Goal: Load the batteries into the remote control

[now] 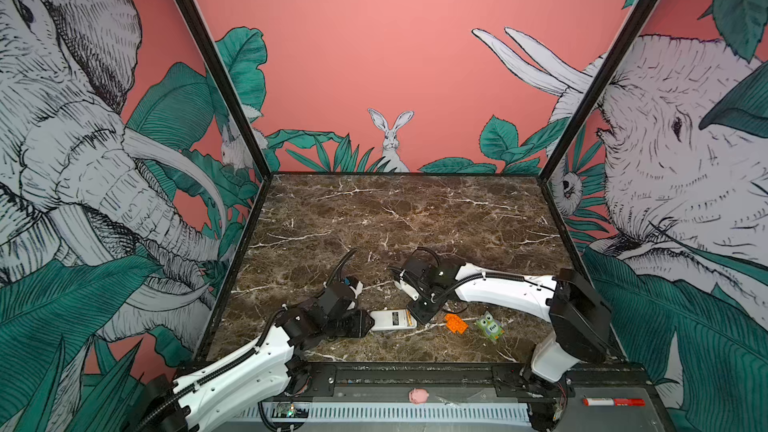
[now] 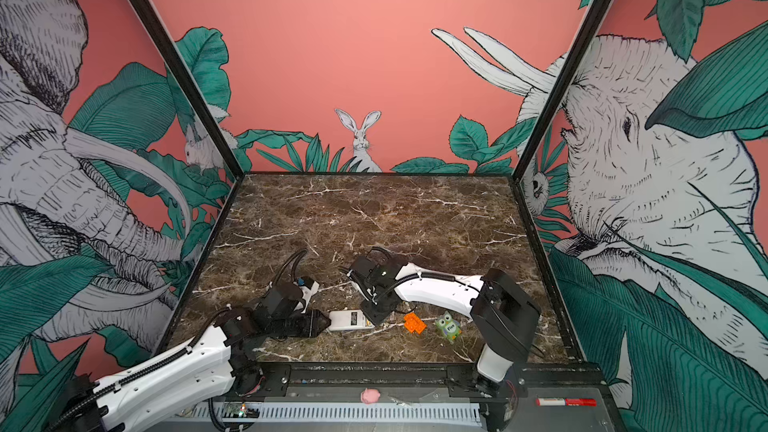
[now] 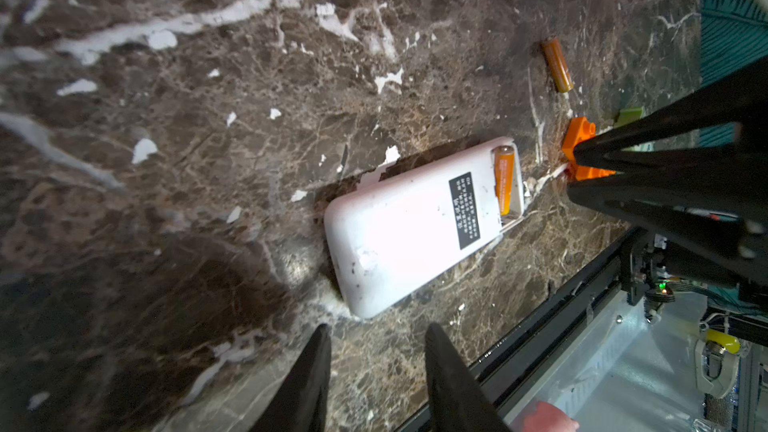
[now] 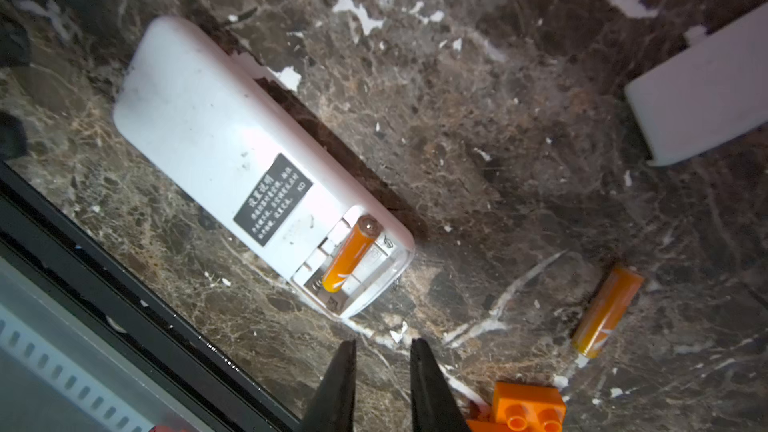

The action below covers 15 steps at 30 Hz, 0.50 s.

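Two batteries are showing in the right wrist view: the bay battery (image 4: 351, 257) is lying in the open compartment at one end of the remote control (image 4: 216, 135), while the loose battery (image 4: 607, 311) is lying bare on the tabletop (image 1: 415, 222), well apart from the remote and near the orange brick (image 4: 528, 409). The remote is lying label side up near the front edge, between the two hands. The left hand (image 3: 377, 328) is hovering just off the remote's closed end, its fingers standing moderately apart with nothing between them. The right hand (image 4: 384, 342) is hovering near the compartment end, its fingers standing narrowly apart and likewise gripping nothing. The loose battery is looking light, rigid and smooth, so it is likely rolling at a nudge; pinching it across the middle of its barrel is seeming safest. The remote is looking like a light, stiff plastic shell prone to sliding, so bracing its long sides is seeming wise. The white cover (image 4: 702, 118) is lying apart.
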Tool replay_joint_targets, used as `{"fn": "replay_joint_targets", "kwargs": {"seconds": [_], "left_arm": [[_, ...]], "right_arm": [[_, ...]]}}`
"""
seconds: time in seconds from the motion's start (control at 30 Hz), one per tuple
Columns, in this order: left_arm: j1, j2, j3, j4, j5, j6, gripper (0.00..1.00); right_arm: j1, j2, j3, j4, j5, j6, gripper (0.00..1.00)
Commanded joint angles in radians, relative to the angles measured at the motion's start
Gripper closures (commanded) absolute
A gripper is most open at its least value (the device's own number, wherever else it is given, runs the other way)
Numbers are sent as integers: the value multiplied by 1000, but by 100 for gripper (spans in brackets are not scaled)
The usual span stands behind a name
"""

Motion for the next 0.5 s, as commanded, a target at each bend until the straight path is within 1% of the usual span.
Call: {"fn": "replay_joint_targets", "kwargs": {"seconds": [0.0, 0.23, 0.47], "left_arm": [[5, 13, -17, 25, -8, -9, 60], [6, 56, -26, 66, 4, -6, 61], [5, 62, -38, 77, 7, -5, 62]], "right_arm": [[9, 15, 20, 2, 8, 15, 77], [15, 41, 27, 18, 2, 32, 77], [15, 60, 25, 20, 12, 55, 77]]}}
